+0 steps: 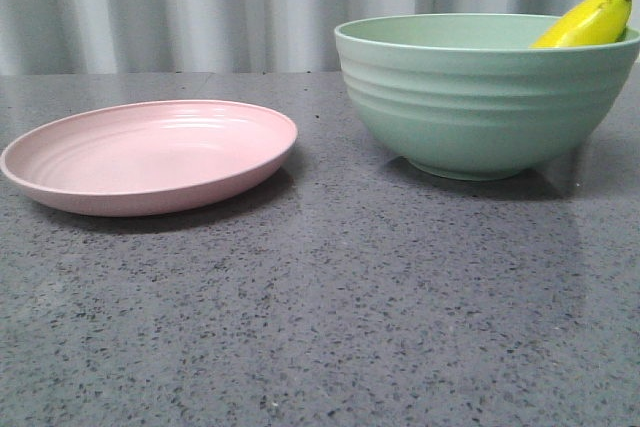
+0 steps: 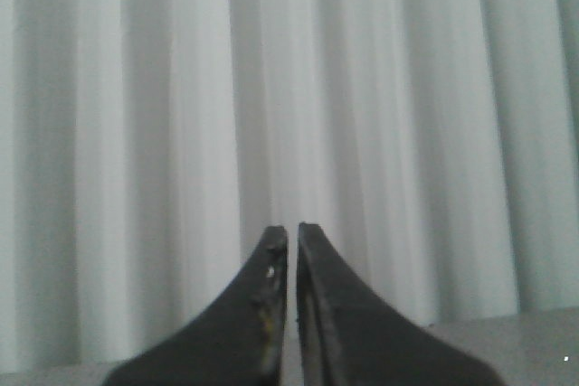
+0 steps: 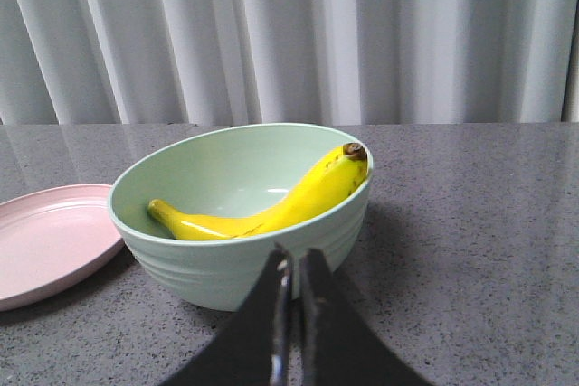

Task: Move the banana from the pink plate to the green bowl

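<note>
The banana [image 1: 588, 21] lies in the bowl [image 1: 480, 97], which stands right of the plate [image 1: 150, 157] on the table [image 1: 330, 317].

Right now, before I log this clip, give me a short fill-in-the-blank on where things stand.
1. The banana lies inside the green ____, its dark tip resting on the rim.
2. The pink plate holds ____ at all.
3. In the front view, the pink plate sits to the ____ of the green bowl.
4. The fingers of the right tool are ____, gripping nothing.

Missing words: bowl; nothing; left; shut
</note>
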Motion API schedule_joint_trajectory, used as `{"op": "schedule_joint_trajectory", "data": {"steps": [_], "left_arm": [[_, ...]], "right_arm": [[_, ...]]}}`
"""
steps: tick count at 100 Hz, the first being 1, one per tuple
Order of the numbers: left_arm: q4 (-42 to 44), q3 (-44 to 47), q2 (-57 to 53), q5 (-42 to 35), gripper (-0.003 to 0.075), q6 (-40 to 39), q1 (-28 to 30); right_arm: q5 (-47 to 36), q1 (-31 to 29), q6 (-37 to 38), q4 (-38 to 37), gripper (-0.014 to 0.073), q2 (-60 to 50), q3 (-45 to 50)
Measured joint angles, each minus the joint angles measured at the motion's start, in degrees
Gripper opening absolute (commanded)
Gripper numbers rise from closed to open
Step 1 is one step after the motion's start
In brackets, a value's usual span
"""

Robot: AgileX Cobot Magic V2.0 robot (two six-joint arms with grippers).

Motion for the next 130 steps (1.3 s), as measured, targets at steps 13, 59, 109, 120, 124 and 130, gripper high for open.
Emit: {"op": "schedule_joint_trajectory", "data": {"steps": [13,59,109,120,124,130], "left_arm": [[10.95,0.00,-3.95,11.43,-0.0019,-10.36,8.17],[15.84,0.00,-14.38,50.61,-0.0019,-19.10,18.47],[15.82,0.00,-14.38,54.51,-0.0019,-19.25,18.47],[15.82,0.00,-14.38,54.54,-0.0019,-19.25,18.47],[15.82,0.00,-14.38,54.54,-0.0019,-19.25,18.47],[15.82,0.00,-14.38,54.54,-0.0019,-19.25,18.47]], "right_arm": [[0.04,0.00,0.00,0.00,-0.0074,0.00,0.00],[0.04,0.00,0.00,0.00,-0.0074,0.00,0.00],[0.13,0.00,0.00,0.00,-0.0074,0.00,0.00],[0.13,0.00,0.00,0.00,-0.0074,0.00,0.00],[0.13,0.00,0.00,0.00,-0.0074,0.00,0.00],[0.13,0.00,0.00,0.00,-0.0074,0.00,0.00]]}}
